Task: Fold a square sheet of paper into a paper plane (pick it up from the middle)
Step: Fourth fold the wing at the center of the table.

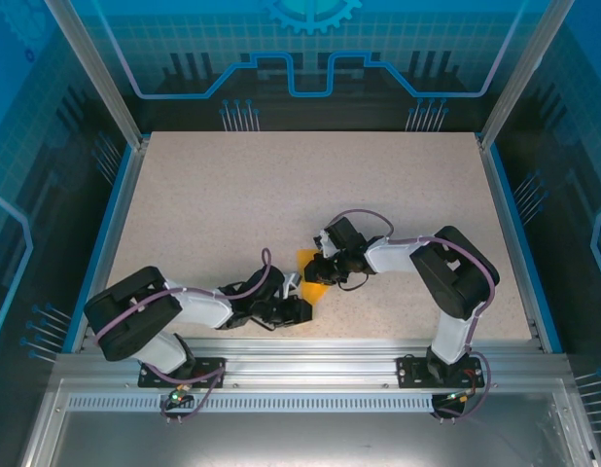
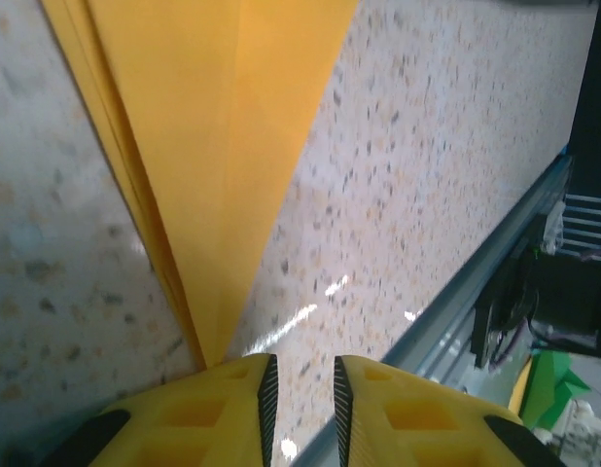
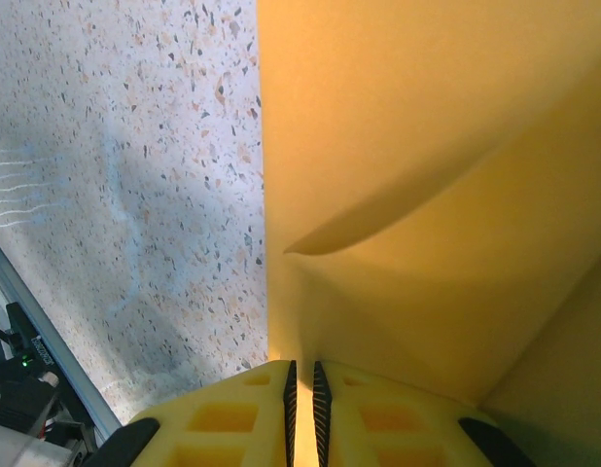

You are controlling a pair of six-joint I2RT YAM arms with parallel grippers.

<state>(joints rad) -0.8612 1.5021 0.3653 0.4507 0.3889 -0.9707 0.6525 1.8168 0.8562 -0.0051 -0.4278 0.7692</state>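
Pinching the folded paper (image 3: 417, 126), apparently, with near-closed jaws, the right gripper (image 3: 302, 370) anchors it on the table (image 1: 281, 185), near its front middle; the left gripper (image 2: 301, 365), narrowly parted beside the paper's tip, should crease slowly.

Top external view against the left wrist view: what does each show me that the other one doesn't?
Top external: two black-and-white robot arms, left and right, their tips close together at a small patch of orange-yellow folded paper, with the whole speckled beige tabletop around them. Left wrist: close up, the paper's stacked layers narrowing to a point beside the left gripper's yellow ribbed fingers. Shared: the paper and the tabletop.
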